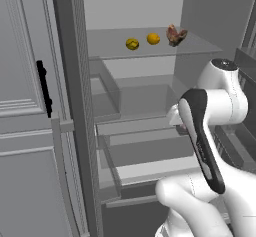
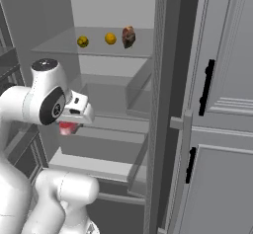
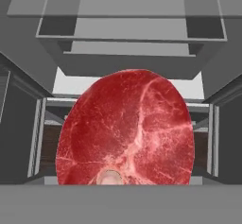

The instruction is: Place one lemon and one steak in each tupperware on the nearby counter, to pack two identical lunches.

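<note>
Red steak [image 3: 126,128] is gripped by the gripper [image 2: 69,125] inside the open fridge [image 2: 118,129], below the top shelf w/ lemons [image 1: 132,44]. Likely floppy, slick; edge grip judged best.

Open fridge ahead, its glass shelves stacked one above another. Top shelf [image 1: 200,43] carries three items in a row along its middle: one lemon [image 1: 132,44] at the left, second lemon [image 1: 153,39] just right of it, a steak [image 1: 176,35] at the right end of the row, near the second lemon but apart from it. Another steak [image 3: 126,129] sits lower down, at the hand, in front of the middle shelves. Panelled cabinet doors [image 2: 222,129] flank the fridge opening, handles [image 2: 205,87] on them.
</note>
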{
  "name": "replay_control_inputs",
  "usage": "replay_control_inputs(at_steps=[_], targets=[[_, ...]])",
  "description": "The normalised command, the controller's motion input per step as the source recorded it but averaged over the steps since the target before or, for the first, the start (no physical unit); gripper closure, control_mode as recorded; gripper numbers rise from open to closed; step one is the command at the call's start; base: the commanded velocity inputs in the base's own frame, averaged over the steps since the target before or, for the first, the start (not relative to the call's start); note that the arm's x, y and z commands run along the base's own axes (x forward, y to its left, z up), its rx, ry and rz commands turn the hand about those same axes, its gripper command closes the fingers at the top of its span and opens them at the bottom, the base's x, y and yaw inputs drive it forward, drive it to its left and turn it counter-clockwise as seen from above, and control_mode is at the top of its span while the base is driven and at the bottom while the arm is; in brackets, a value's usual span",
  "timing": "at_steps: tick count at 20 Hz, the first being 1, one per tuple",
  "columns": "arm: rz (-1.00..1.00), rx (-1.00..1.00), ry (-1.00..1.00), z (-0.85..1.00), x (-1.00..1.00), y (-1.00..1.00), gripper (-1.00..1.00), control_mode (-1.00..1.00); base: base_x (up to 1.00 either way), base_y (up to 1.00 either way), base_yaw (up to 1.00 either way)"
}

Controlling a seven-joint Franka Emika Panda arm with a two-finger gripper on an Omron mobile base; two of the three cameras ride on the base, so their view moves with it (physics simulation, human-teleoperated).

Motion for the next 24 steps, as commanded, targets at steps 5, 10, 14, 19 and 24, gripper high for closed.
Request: replay_control_inputs(at_steps=[5,10,14,19,24], targets=[[-0.01,0.0,-0.01,0.0,-0.25,0.0,1.0,-1.0,0.0,0.0,0.0],[0.0,0.0,0.0,0.0,-0.12,0.0,1.0,1.0,-0.77,0.0,-0.01],[0.0,0.0,0.0,0.0,0.0,0.0,1.0,1.0,-1.0,0.0,-0.04],[0.0,0.0,0.0,0.0,0.0,0.0,1.0,1.0,-1.0,0.0,-0.03],[0.0,0.0,0.0,0.0,0.0,0.0,1.0,1.0,-0.59,0.42,0.6]])
